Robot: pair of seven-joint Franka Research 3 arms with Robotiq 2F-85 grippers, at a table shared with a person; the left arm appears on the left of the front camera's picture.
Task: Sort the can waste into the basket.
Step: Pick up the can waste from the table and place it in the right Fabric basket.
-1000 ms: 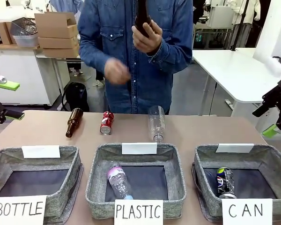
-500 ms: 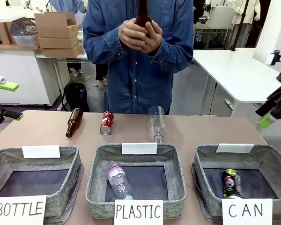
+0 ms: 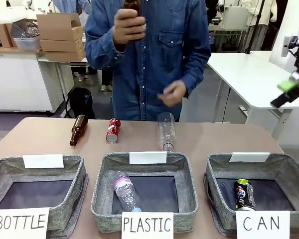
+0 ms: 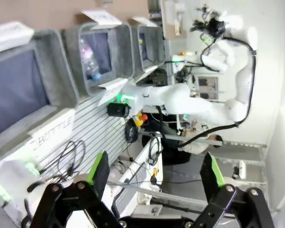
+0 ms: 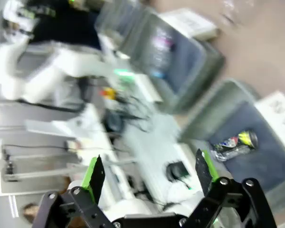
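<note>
A crushed red can (image 3: 113, 130) lies on the table's far side between a brown bottle and a clear bottle. The dark blue can (image 3: 243, 194) rests inside the grey basket signed "CAN" (image 3: 285, 163) at the front right. In the right wrist view the blue can (image 5: 233, 145) lies in that basket (image 5: 268, 156), far below my right gripper (image 5: 148, 173), which is open and empty. From the front, my right gripper (image 3: 288, 89) hangs high at the right edge. My left gripper (image 4: 154, 173) is open and empty, aimed past the table's edge.
A brown bottle (image 3: 78, 129) and a clear plastic bottle (image 3: 166, 130) lie on the far side of the table. The "PLASTIC" basket (image 3: 102, 191) holds a bottle; the "BOTTLE" basket (image 3: 79, 184) stands at the left. The person holds another brown bottle (image 3: 132, 6) up.
My right gripper has risen up and away from the CAN basket, where the blue can rolled and settled. My left gripper has left the front view. The person shifted the bottle to the other hand.
</note>
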